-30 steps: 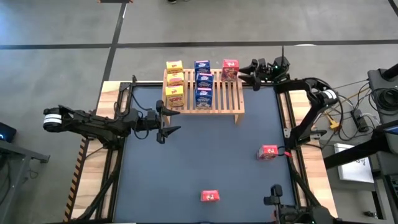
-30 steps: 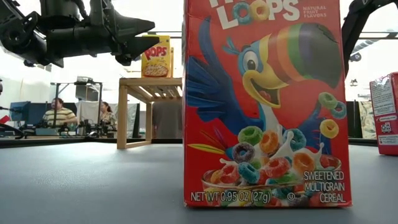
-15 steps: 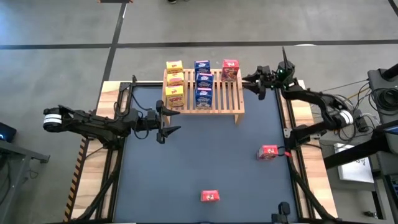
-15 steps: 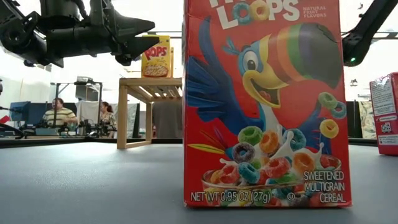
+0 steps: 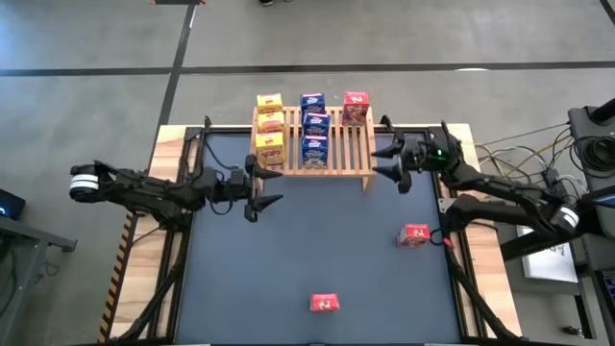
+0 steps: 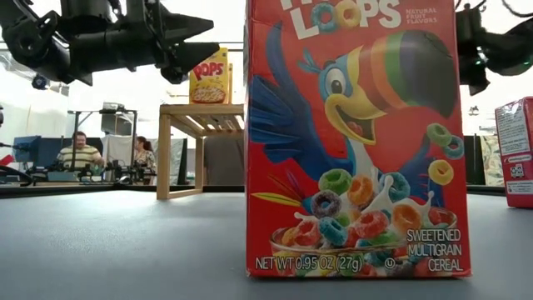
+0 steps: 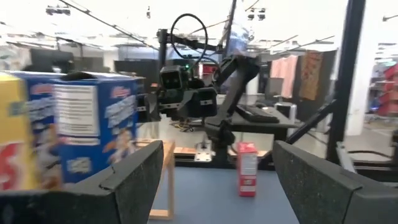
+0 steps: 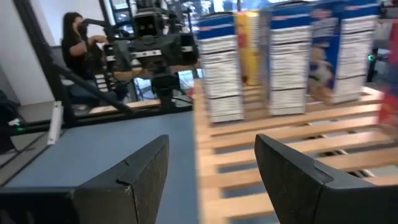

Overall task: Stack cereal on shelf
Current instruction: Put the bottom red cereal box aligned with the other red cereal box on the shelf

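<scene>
Seven boxes (image 5: 314, 123) on shelf (image 5: 348, 152); two boxes (image 5: 416, 235) on tabletop (image 5: 288, 250).

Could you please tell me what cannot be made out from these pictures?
- Low view: the near red box fills the middle, hiding most of the shelf and its boxes; only one yellow box shows.
- Low view: the other red box is cut off by the edge.
- High view: box print too small to read.
- Right wrist view: blue boxes blurred.
</scene>
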Available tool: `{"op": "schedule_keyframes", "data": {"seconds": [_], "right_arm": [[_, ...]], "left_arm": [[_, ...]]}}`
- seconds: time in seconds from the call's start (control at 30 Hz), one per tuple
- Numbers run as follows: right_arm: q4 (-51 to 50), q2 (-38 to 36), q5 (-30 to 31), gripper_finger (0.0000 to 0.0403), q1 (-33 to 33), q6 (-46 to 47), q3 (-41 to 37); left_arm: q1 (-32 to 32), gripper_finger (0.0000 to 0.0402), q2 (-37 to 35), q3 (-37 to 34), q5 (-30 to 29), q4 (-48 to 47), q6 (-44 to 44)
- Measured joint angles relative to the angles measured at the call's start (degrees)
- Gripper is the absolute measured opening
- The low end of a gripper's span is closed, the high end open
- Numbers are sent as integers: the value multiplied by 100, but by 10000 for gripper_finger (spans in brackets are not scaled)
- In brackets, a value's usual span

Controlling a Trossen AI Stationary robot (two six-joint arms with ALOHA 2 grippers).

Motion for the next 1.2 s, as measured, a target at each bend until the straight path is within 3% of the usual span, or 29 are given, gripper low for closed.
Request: {"op": "schedule_keyframes", "data": {"seconds": [0.17,0.4,0.53,0.63,0.87,1.03,1.2], "right_arm": [[-4,-553,697,226,939,177,-332],[-3,-862,1626,226,2291,298,-505],[-11,-767,1846,226,3125,150,-523],[-22,-638,2417,226,3750,14,-523],[-10,-260,3634,226,4817,-300,-481],[-36,-76,3794,226,5052,-322,-281],[-62,71,3795,226,5086,-412,-102]], "left_arm": [[-471,285,105,383,6,-407,45],[-1410,272,128,1547,-100,-2693,355],[-2132,260,348,2094,-1043,-3647,637],[-2617,250,582,2323,-1632,-3767,807],[-3092,241,1151,2634,-1688,-3770,401],[-3290,240,1475,2810,-1734,-3811,208],[-3612,237,1582,3148,-2405,-4261,134]]}}
